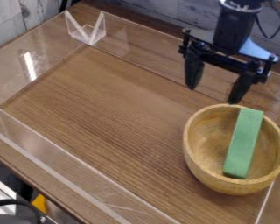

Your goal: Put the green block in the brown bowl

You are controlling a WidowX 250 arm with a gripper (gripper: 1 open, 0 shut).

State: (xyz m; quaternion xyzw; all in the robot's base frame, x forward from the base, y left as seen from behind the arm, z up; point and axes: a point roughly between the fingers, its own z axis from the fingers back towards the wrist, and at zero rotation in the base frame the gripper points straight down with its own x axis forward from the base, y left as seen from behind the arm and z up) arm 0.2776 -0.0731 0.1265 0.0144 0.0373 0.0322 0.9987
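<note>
The green block [243,142] lies inside the brown bowl [201,156] at the right of the wooden table, leaning with its far end up on the bowl's back rim. My gripper [219,85] hangs above the table behind and to the left of the bowl, apart from it. Its two black fingers [192,77] stand wide open and nothing is between them.
A low clear acrylic wall [60,166] fences the wooden table top along its front, left and back. A clear folded stand [87,29] sits at the back left corner. Black and yellow gear [35,208] shows below the front edge.
</note>
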